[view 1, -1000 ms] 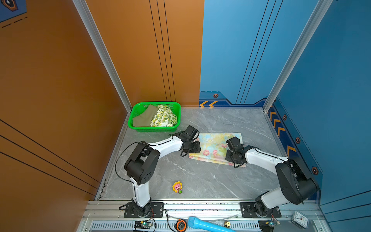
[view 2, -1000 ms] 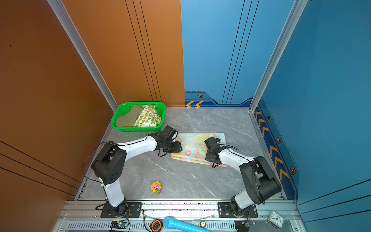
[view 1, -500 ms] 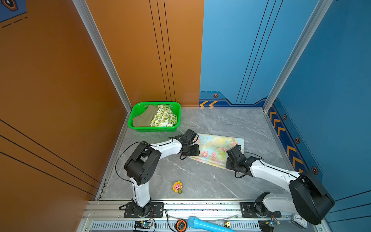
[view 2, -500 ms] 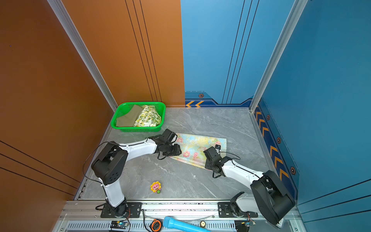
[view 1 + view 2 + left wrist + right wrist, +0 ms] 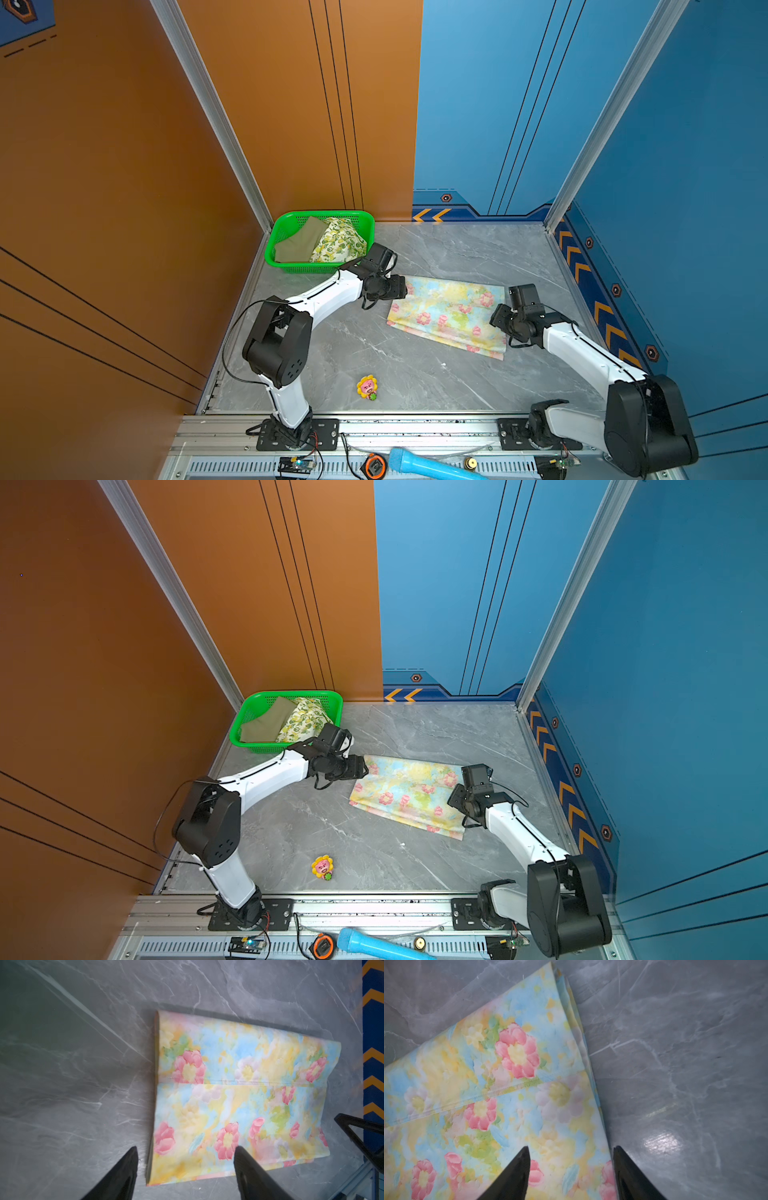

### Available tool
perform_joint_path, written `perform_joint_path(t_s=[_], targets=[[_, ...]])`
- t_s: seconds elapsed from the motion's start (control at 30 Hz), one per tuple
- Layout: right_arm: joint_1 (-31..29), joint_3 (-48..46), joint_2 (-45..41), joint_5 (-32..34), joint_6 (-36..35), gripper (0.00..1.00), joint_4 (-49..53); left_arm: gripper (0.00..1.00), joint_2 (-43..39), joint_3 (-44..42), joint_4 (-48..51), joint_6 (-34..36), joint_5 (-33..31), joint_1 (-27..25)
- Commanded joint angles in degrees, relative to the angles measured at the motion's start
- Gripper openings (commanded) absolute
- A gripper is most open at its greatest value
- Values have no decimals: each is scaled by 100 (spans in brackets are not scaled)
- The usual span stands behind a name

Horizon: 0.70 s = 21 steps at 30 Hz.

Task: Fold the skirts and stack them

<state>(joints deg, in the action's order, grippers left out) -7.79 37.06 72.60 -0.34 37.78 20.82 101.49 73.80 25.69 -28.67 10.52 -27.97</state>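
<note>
On grey table (image 5: 436, 374), folded floral skirt (image 5: 449, 313), pastel blue-yellow, pink flowers

A green mesh basket (image 5: 309, 268) stands on the grey marbled surface (image 5: 457, 249) in the corner at about 10 o'clock, close to the orange wall (image 5: 124, 208). A small yellow flower toy with a pink face (image 5: 367, 387) lies near 6 o'clock. Past that edge, beyond the metal rail (image 5: 415, 424), a blue cylinder (image 5: 428, 467) lies with a small orange-and-black round thing (image 5: 375, 466) at its 9 o'clock. Orange chevrons (image 5: 598, 307) line the blue wall at 3 o'clock.
</note>
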Motion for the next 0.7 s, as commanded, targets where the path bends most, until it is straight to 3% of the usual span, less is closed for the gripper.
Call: perform_joint_path(t_s=[0.0, 0.23, 0.67], targets=[[237, 227, 325, -359, -317, 65, 195, 77, 293, 189, 520, 298, -114, 170], [475, 381, 913, -532, -535, 62, 145, 77, 857, 533, 537, 348, 120, 204], [431, 343, 1370, -813, -587, 42, -301, 78, 1284, 724, 750, 431, 315, 161]])
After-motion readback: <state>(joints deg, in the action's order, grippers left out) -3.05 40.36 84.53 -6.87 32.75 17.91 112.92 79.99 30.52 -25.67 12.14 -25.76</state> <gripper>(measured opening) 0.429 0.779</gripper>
